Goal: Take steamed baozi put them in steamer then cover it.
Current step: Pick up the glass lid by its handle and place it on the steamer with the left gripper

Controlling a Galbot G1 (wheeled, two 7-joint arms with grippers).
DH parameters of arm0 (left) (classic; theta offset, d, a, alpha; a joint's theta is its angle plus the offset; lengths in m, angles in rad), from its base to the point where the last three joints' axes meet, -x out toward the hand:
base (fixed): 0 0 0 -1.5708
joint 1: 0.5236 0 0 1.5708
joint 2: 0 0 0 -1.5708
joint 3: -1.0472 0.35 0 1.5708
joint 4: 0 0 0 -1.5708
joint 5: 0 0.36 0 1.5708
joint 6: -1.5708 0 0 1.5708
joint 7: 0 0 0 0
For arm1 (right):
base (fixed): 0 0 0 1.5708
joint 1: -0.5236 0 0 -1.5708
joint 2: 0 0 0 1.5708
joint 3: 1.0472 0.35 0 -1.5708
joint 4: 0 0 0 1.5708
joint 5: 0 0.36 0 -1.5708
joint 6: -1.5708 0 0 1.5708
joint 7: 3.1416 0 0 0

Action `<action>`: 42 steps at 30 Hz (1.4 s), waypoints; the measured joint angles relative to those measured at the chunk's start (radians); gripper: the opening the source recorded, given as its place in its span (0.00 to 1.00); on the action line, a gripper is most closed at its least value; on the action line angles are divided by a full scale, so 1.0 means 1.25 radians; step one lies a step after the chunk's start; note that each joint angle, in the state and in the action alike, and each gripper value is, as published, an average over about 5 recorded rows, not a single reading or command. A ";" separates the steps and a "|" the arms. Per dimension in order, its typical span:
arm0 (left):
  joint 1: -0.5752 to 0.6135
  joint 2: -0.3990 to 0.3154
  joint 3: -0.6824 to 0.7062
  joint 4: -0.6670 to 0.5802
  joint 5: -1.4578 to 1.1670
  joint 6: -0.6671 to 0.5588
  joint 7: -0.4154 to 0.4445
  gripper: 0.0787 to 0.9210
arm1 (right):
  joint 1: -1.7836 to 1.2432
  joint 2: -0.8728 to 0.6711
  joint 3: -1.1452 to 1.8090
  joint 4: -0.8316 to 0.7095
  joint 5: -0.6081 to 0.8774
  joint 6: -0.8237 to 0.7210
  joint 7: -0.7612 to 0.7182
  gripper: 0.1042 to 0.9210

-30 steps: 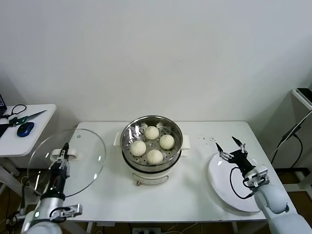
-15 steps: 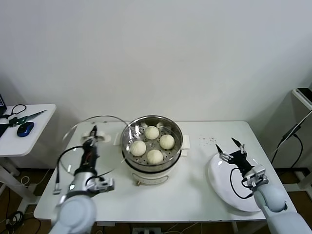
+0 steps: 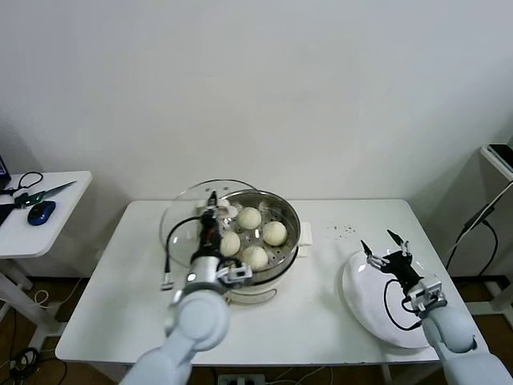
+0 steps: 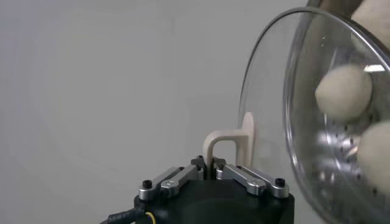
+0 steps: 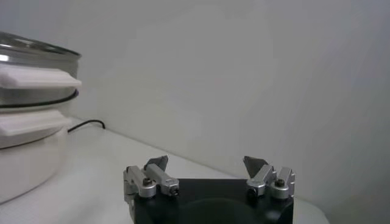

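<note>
The steamer (image 3: 295, 221) stands at mid-table on its white pot base (image 3: 240, 290). Four steamed baozi (image 3: 275, 233) lie in its basket. My left gripper (image 3: 210, 215) is shut on the white handle (image 4: 229, 141) of the glass cover (image 3: 180, 228) and holds it tilted over the steamer's left rim. In the left wrist view my left gripper (image 4: 211, 165) pinches the handle, and baozi (image 4: 343, 91) show through the cover (image 4: 262, 109). My right gripper (image 3: 385, 245) is open and empty over the white plate (image 3: 377, 309); it also shows in the right wrist view (image 5: 206, 163).
A side table (image 3: 48, 228) to the left holds a blue mouse (image 3: 41, 212) and scissors (image 3: 44, 192). Small crumbs (image 3: 343, 231) lie right of the steamer. The steamer's side (image 5: 36, 61) shows in the right wrist view. The wall rises behind the table.
My left gripper has carried the cover from the table's left edge rightward to the steamer's left rim. The right gripper has barely moved.
</note>
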 measured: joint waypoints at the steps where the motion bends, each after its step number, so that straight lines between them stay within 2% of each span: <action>1: -0.007 -0.012 0.009 0.011 0.006 0.001 0.001 0.08 | -0.001 0.000 0.002 -0.001 -0.001 0.001 -0.001 0.88; 10: -0.039 -0.099 0.057 0.100 0.054 0.001 0.001 0.08 | -0.002 -0.001 0.009 -0.005 -0.010 0.005 -0.002 0.88; 16: -0.053 -0.136 0.062 0.150 0.084 0.000 0.001 0.08 | -0.002 -0.001 0.008 -0.007 -0.016 0.007 -0.003 0.88; 29: -0.073 -0.164 0.066 0.213 0.099 0.000 -0.010 0.08 | -0.002 0.004 0.011 -0.016 -0.029 0.016 -0.009 0.88; 42: -0.073 -0.167 0.062 0.243 0.094 0.000 -0.017 0.08 | 0.004 0.007 0.013 -0.025 -0.038 0.021 -0.015 0.88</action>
